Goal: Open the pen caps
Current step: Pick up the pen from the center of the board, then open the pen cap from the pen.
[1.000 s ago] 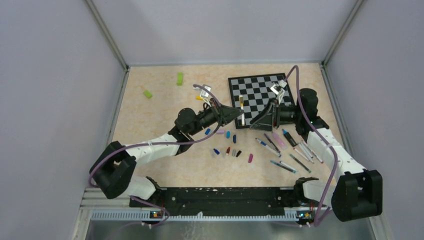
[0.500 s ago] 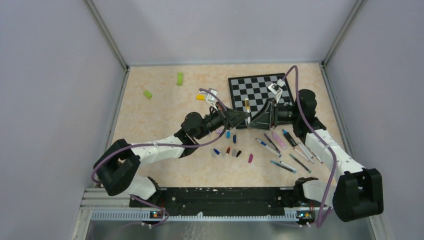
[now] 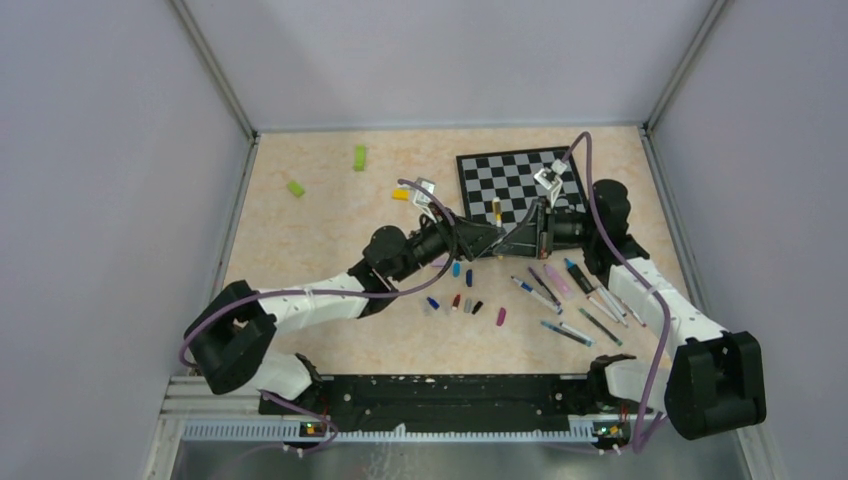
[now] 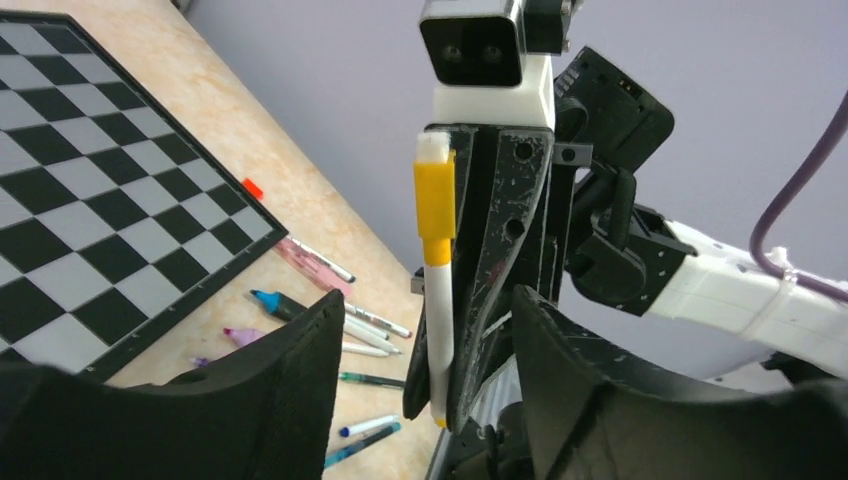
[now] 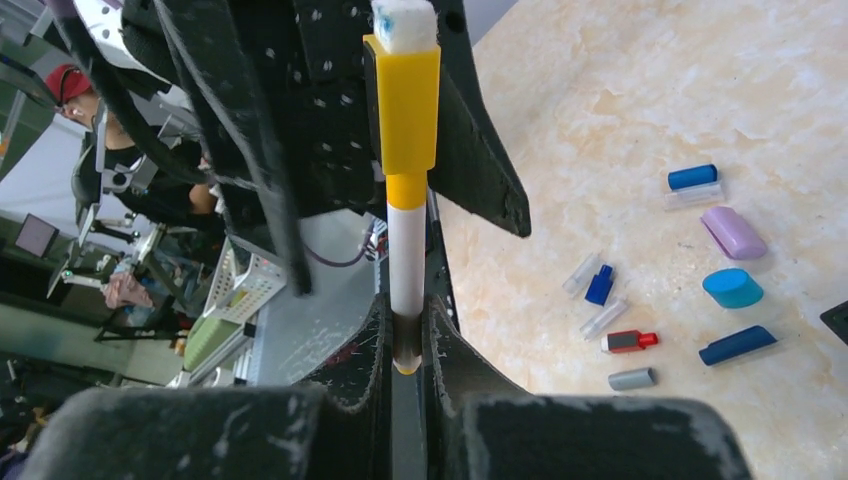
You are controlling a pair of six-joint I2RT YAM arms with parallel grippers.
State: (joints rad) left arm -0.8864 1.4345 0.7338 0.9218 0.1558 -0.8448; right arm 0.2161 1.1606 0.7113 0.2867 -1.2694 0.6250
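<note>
The yellow-capped pen point(image 5: 406, 250), clamped by its barrel in the tightly closed right gripper point(image 5: 407, 345) over the chessboard point(image 3: 515, 180) edge, should be uncapped by closing the parted, seemingly empty left gripper point(image 4: 425, 350) squarely on the cap point(image 5: 405, 100) and pulling axially.

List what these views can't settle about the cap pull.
- Right wrist: pen tail buried between the right claw fingers.
- Left wrist: table pens partly behind a left claw finger.
- Top view: yellow cap too small; both claws crowd it, so contact is unreadable.
- Top view: clear loose caps show only faintly.
</note>
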